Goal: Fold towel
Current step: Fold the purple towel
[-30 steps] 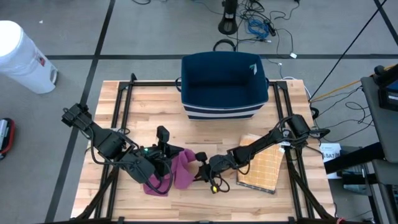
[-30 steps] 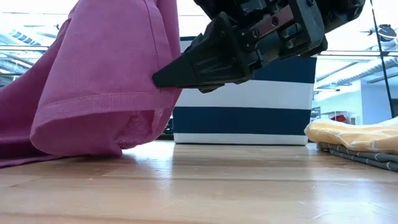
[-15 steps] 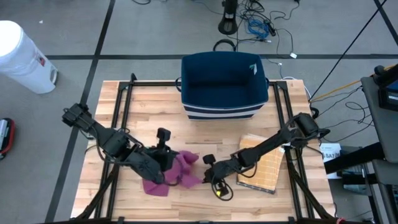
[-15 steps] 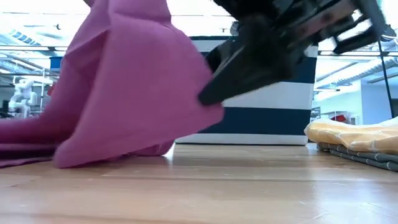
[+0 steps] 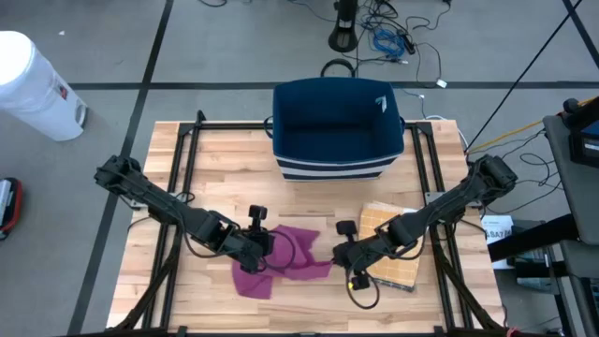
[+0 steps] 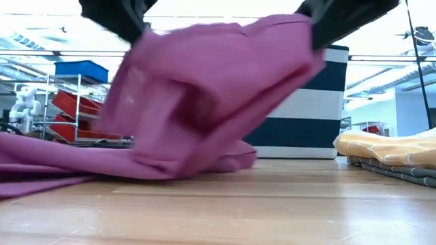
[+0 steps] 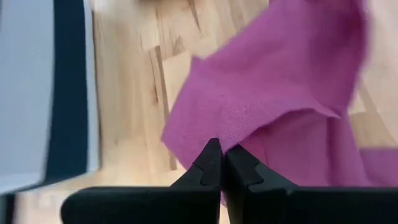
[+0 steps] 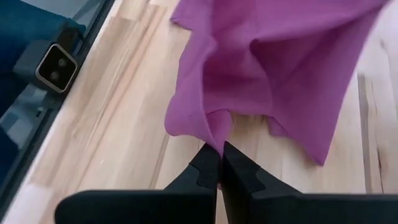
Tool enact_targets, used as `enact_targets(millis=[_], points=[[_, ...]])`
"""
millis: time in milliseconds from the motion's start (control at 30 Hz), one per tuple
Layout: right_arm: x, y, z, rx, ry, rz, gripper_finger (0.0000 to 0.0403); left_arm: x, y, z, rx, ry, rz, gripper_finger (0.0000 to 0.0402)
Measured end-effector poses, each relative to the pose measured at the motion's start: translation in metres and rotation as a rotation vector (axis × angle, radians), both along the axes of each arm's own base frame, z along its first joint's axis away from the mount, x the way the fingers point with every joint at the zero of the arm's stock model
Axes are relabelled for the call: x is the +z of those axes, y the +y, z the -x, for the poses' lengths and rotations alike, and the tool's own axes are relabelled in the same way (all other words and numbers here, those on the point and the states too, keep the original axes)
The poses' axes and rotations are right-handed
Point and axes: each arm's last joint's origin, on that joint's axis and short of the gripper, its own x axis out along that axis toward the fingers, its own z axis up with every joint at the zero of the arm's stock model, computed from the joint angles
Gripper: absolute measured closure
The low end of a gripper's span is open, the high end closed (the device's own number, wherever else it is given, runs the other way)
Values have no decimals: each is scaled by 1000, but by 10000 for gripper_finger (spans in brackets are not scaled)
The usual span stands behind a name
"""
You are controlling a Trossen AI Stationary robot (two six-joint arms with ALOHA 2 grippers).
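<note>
A magenta towel (image 5: 284, 259) lies near the table's front, drawn out between my two grippers. My left gripper (image 5: 259, 249) is shut on its left part and my right gripper (image 5: 338, 253) on its right end. In the low view the towel (image 6: 218, 95) hangs raised between the left gripper (image 6: 121, 17) and the right gripper (image 6: 340, 17). Its lower left part (image 6: 41, 167) rests on the wood. My left gripper pinches a folded edge of the towel (image 7: 219, 132) between its two fingertips, slanting down from the table's left. That part is lifted, and cloth trails down to the table beyond it. My right gripper pinches a bunched fold at the towel's edge (image 8: 213, 132) between its fingertips, slanting down from the table's right. The cloth is raised clear there and spreads away from the fingers.
A dark blue bin with white stripes (image 5: 337, 126) stands at the back middle. A stack of folded towels with a yellow one on top (image 5: 398, 245) lies at the right, beside my right arm. Black frame rails (image 5: 182, 178) run along the table's sides.
My right gripper has gone up and toward the table's right edge with its end of the towel. My left gripper has come down and a little toward the near edge. The towel, bunched upright before, is now spread out wide and lower between them.
</note>
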Motion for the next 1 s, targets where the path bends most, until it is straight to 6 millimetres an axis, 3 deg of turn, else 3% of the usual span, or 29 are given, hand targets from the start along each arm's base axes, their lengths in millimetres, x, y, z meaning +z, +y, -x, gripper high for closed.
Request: enact_targets(millis=[133, 333, 500, 800, 1000], points=[[6, -3, 15, -42, 80, -26, 403, -28, 4, 1, 25, -46, 41, 385], [5, -3, 21, -58, 148, -64, 403, -57, 9, 6, 78, -126, 86, 335], [5, -4, 21, -57, 154, -60, 403, -72, 12, 11, 180, -167, 167, 306], [5, -4, 21, -43, 152, -48, 403, -99, 22, 29, 423, -224, 234, 302], [3, -5, 23, -45, 174, -34, 403, -103, 17, 37, 525, -315, 259, 302]])
